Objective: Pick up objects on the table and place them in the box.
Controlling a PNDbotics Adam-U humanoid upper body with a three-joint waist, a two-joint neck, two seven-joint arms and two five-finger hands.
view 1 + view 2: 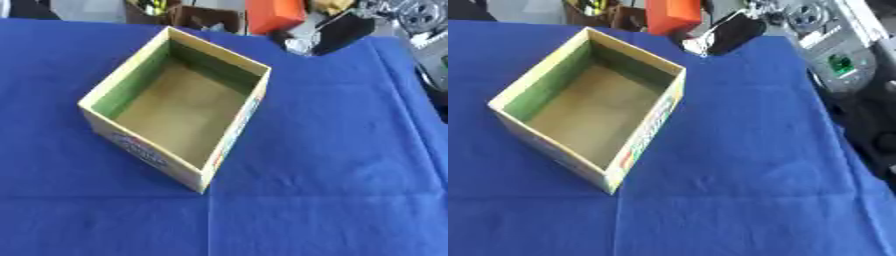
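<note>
Cloth (332, 200) fills the near ground, blue and creased, bare of anything to pick up; neither robot hand can be made out in either eye view, so whether the fingers are spread, pressed together or pinching something cannot be told. Further in sits the box (140, 150), an open cardboard carton turned corner-on to the robot, its near corner pointing down the picture, printed lettering on its outer walls, green on the inner left wall, plain brown floor; nothing lies inside it that I can see. Beyond the far edge of the cloth is clutter (710, 30): dark shapes; none of it rests on the blue surface near the box. How far the task has got I can't say, since these views don't settle whether anything is in hand, on its way to the box. The risks, as I judge them: an arm coming in from a lower corner could catch the near corner of the box and slide or spin it, since it looks light and empty; a drop aimed over a rim and not the middle could land an object on the wall and tip it out; dragging on the cloth could ruck it and shift the box.
</note>
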